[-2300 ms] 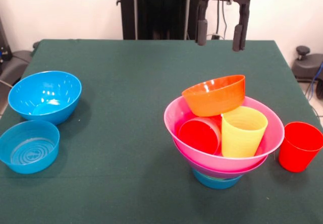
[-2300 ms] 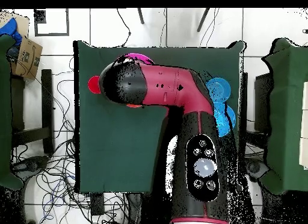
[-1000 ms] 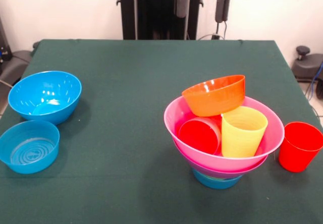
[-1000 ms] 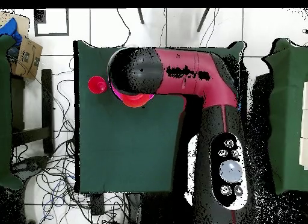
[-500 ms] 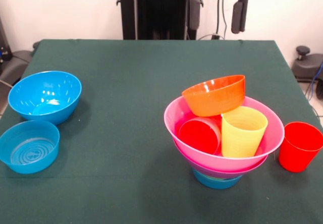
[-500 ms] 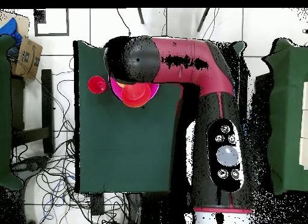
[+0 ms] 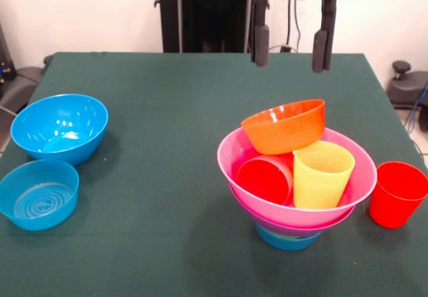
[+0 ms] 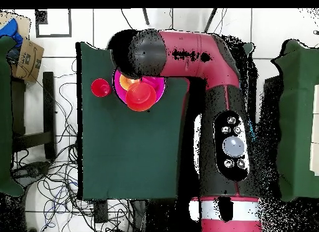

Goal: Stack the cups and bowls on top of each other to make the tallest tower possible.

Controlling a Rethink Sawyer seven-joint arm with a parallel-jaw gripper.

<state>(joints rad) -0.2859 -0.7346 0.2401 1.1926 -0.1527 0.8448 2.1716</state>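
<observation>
Hovering my claw point(image 7: 289, 55) wide and empty above the tilted glossy orange plastic bowl point(image 7: 284, 125), which leans in the wide pink plastic bowl point(image 7: 231, 151) near the desk's point(image 7: 167, 163) right edge; probably needs straightening.

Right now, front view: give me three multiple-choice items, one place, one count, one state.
1. Where is the orange bowl?
A. on the pink bowl's far rim
B. on the cloth
C. inside a blue bowl

2. How many blue bowls stand apart from the tower?
A. one
B. two
C. three

3. The pincer is:
A. shut on a cup
B. open, empty
C. inside the pink bowl

Key: 1 A, it leans tilted there. 2 B, a deep blue bowl and a shallow blue bowl. 3 B, fingers apart above the tower.
</observation>
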